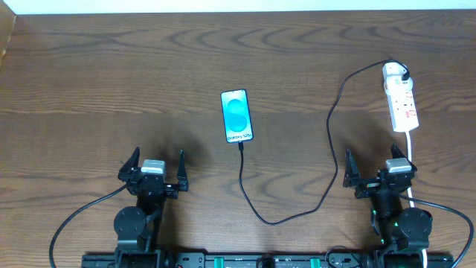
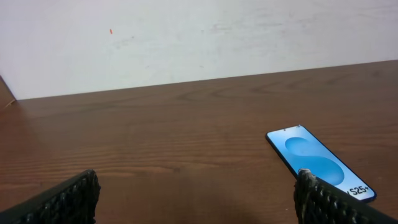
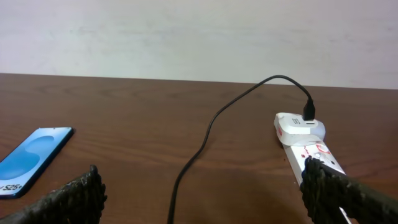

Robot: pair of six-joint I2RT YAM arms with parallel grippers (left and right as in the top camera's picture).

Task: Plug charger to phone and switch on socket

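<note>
The phone lies flat mid-table, blue screen up; it also shows in the left wrist view and the right wrist view. The black charger cable runs from the phone's near end, loops toward the front and rises to a white adapter on the far end of the socket. Its plug tip touches the phone's near edge. The socket also shows in the right wrist view, as does the cable. My left gripper and right gripper are open and empty, near the front edge.
The socket's white cord runs down past my right gripper toward the front edge. The wooden table ends at a white wall at the back.
</note>
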